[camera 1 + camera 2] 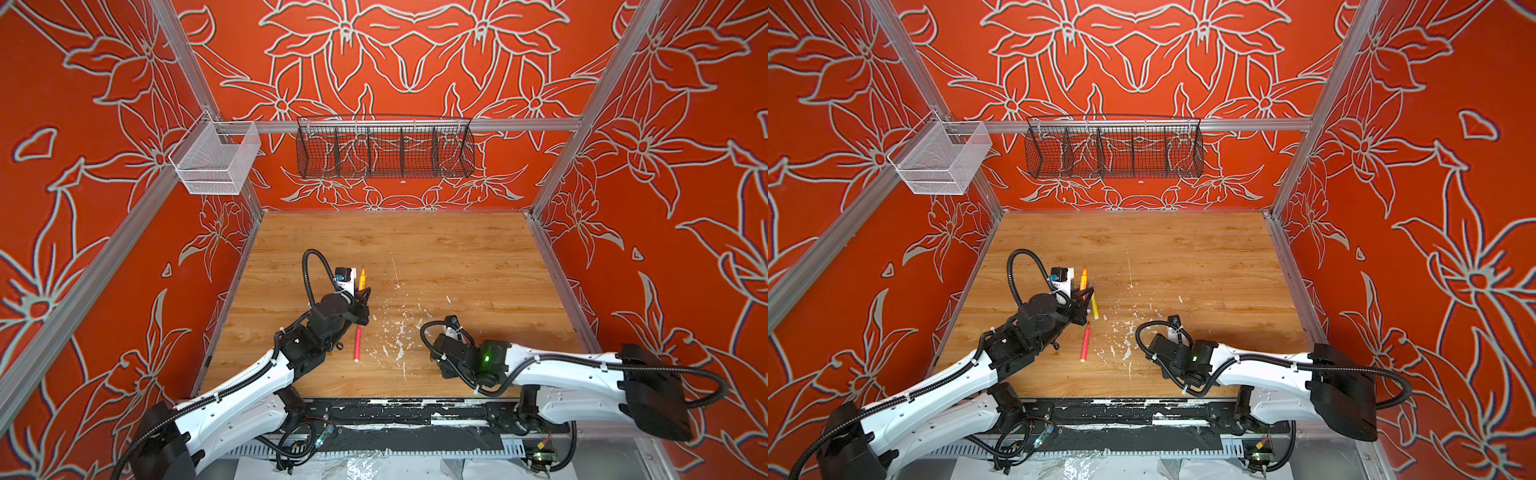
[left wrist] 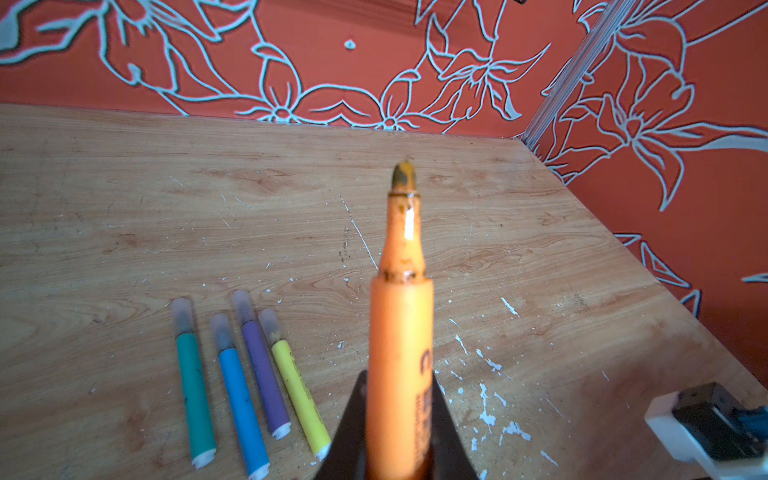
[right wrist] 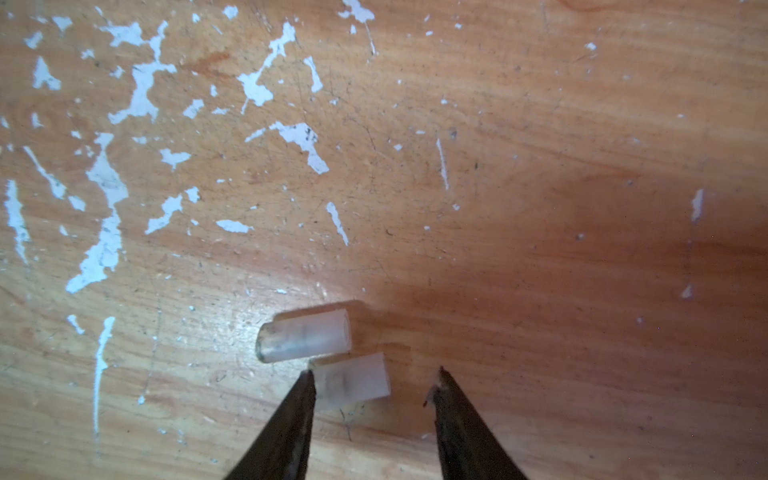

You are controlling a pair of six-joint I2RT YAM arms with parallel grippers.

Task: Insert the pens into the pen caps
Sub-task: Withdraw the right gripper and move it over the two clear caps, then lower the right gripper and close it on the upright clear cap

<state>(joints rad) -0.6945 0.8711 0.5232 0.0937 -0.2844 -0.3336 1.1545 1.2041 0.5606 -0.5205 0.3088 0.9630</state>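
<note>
The left gripper (image 2: 398, 386) was clamped on the orange pen (image 2: 401, 324), tip free. The right gripper (image 3: 374, 374) stood half open, empty, astride one cap (image 3: 357, 380) lying on the table (image 3: 540, 166), a second cap (image 3: 305, 340) just beside. Light, stiff, slick, likely to roll: best held across its sides

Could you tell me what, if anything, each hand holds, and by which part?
The left hand grips the orange pen by its rear barrel, tip free. The right hand holds nothing; it stands open around a pen cap.
</note>
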